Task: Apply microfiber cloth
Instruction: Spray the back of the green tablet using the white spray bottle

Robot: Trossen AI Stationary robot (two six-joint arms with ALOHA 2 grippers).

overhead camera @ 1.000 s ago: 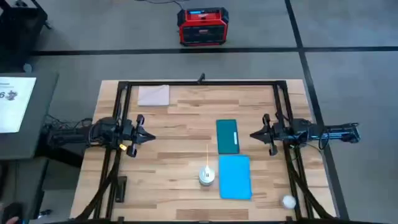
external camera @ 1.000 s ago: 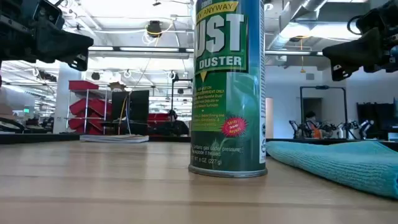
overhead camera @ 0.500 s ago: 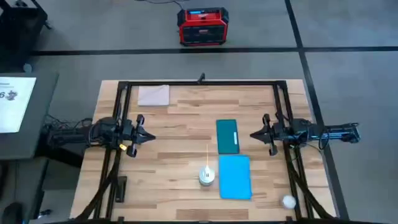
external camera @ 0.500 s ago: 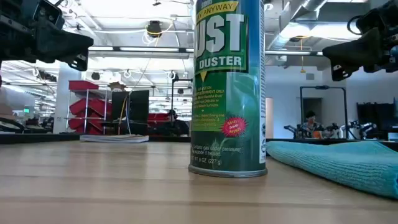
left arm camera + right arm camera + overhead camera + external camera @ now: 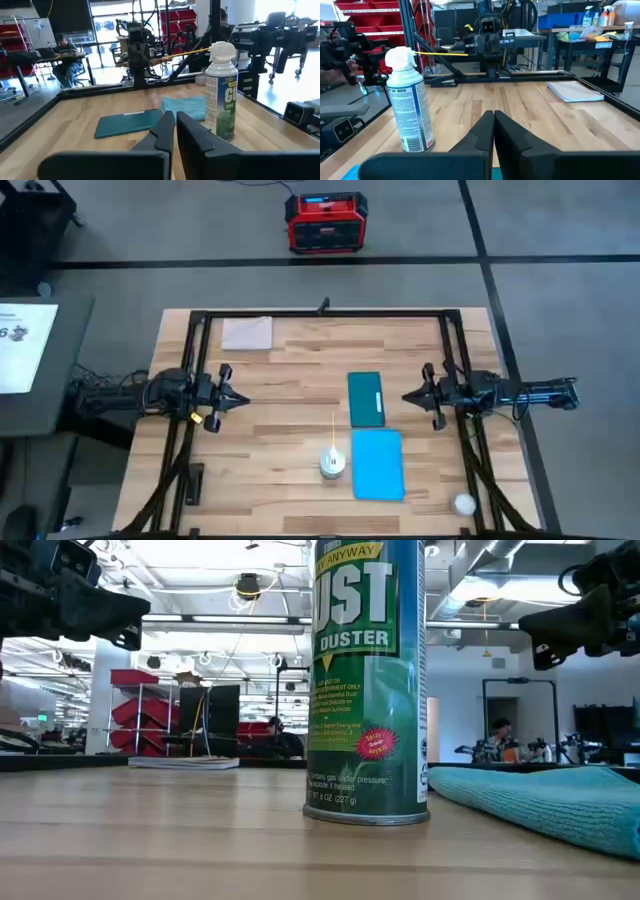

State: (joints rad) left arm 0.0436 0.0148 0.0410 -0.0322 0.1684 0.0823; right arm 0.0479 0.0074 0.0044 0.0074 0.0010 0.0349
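Note:
The sky-blue microfiber cloth (image 5: 378,464) lies flat on the table near its front edge; the low view shows its thick edge (image 5: 540,795). Just beyond it, toward the far edge, lies the dark teal device (image 5: 366,398), also flat. A green duster can (image 5: 332,463) stands upright to the left of the cloth. My left gripper (image 5: 241,399) hovers shut at the table's left side. My right gripper (image 5: 407,396) hovers shut at the right side, right of the device. Both touch nothing.
A pale grey-beige sheet (image 5: 247,333) lies at the far left corner. A small white ball (image 5: 463,504) sits near the front right corner. A black frame (image 5: 320,313) runs around the table. A red box (image 5: 326,222) stands on the floor beyond.

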